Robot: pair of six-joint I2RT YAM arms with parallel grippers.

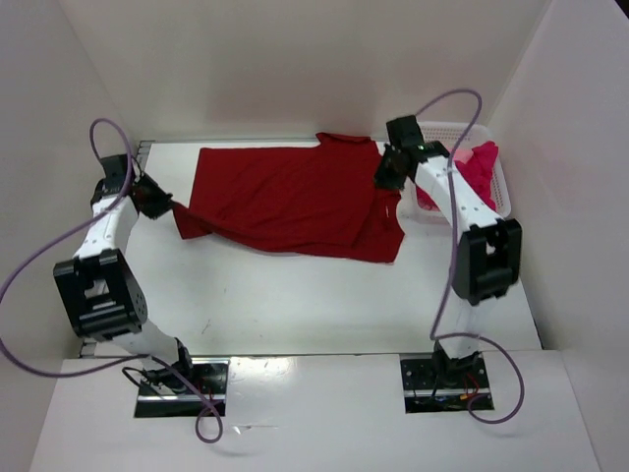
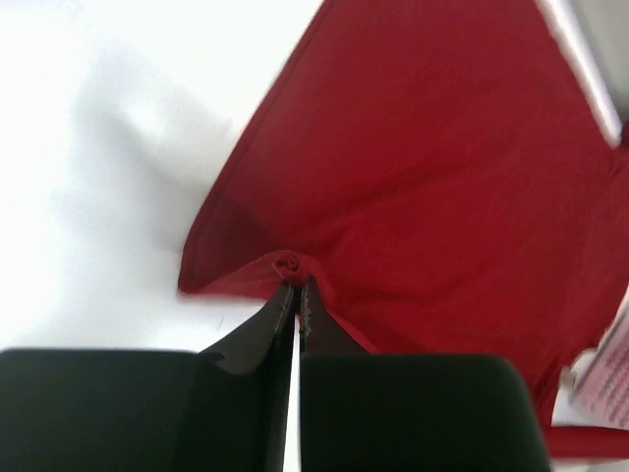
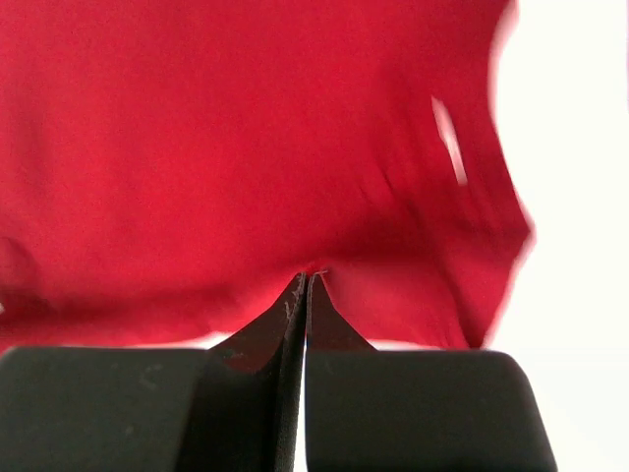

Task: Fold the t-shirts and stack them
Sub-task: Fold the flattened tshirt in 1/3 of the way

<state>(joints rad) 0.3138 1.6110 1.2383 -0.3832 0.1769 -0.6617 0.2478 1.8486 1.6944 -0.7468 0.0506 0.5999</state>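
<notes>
**Item: dark red shirt** point(image 1: 295, 202). It lies spread open on the table point(image 1: 295, 315), and the end nearest the basket point(image 1: 503, 192) is just beside the basket's wall. The other end is well apart from the basket.

**Long axis:** it runs straight away from the basket, across the table from one of my arms to the other. I judge the neck end points toward the basket and the hem away from it. Flaps that look like sleeves and a small white mark sit at the basket end, but I cannot be sure.

**My left gripper** point(image 1: 162, 205): it is at the shirt edge farthest from the basket. The fingers are pressed together and pinch a small bunch of red cloth at a corner.

**My right gripper** point(image 1: 386, 180): it is just beside the basket. The fingers are pressed together and nip the shirt's edge at that end.

**Other stock:** a bright pink shirt point(image 1: 480, 165) lies in the basket, not yet laid out.

**Step in hand:** as I judge it, spreading this first shirt flat between my two pinches, before any fold.

**Next move calls for:**
- Even tension along the axis, so the ripples near the end far from the basket smooth out.
- Laying both ends down level.
- Opening both grippers to let go of the shirt, without dragging the cloth into the basket.
</notes>
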